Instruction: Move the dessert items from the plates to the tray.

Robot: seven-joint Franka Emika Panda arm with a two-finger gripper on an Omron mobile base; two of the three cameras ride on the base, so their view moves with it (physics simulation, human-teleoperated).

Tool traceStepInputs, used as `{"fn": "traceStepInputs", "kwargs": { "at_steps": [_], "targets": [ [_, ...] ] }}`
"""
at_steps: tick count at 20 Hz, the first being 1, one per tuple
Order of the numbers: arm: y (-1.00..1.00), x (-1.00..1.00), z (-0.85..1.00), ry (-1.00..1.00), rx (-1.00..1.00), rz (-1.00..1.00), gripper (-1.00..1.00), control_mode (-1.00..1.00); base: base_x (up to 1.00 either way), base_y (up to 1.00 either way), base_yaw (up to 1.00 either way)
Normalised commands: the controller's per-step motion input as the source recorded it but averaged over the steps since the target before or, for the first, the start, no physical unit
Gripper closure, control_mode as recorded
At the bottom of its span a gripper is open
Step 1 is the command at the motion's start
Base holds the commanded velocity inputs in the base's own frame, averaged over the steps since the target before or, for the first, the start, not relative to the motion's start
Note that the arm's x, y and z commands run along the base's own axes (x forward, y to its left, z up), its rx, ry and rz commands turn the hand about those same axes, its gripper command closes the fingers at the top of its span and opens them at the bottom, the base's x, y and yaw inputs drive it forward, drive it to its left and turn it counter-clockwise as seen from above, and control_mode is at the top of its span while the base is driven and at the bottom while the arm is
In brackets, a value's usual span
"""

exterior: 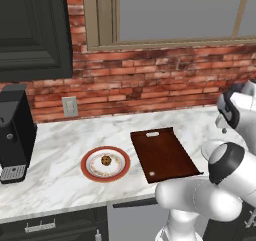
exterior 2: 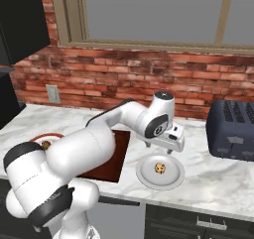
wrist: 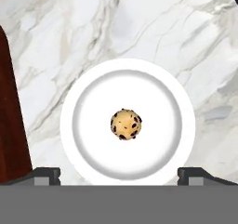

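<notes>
One tan cookie with dark chips (wrist: 125, 124) lies in the middle of a plain white plate (wrist: 69, 121). My gripper (wrist: 120, 174) hovers straight above it, open wide, with nothing between the fingertips (wrist: 46, 174). In the right base view the gripper (exterior 2: 159, 149) hangs a short way over that plate (exterior 2: 146, 177) and its cookie (exterior 2: 159, 168). A second cookie (exterior: 106, 160) sits on the red-rimmed plate (exterior: 87, 166) to the left. Between the two plates lies the dark reddish-brown tray (exterior: 162, 154), bare; my arm hides much of the tray (exterior 2: 118, 158) in the right base view.
A black coffee machine (exterior: 15, 135) stands at the counter's left end and a dark toaster (exterior 2: 233, 129) at the right. A brick wall with an outlet (exterior: 70, 106) backs the marble counter (exterior: 55, 185), under a window.
</notes>
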Motion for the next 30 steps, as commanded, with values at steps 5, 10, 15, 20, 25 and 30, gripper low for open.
{"fn": "traceStepInputs", "kwargs": {
  "at_steps": [5,10,15,20,25,30],
  "targets": [
    [-0.12,0.12,-0.37,0.03,0.00,0.00,-1.00,-1.00,0.00,0.00,0.00],
    [-0.02,0.05,-0.46,0.01,0.00,0.00,-1.00,-1.00,0.00,0.00,0.00],
    [0.00,0.00,-0.42,0.01,0.00,0.00,-1.00,-1.00,0.00,0.00,0.00],
    [0.00,0.02,-0.40,0.01,0.00,0.00,-1.00,-1.00,0.00,0.00,0.00],
    [0.00,0.15,-0.07,0.00,0.00,0.00,-1.00,-1.00,0.00,0.00,0.00],
    [0.00,0.13,-0.01,0.00,0.00,0.00,-1.00,-1.00,0.00,0.00,0.00]
  ]
}}
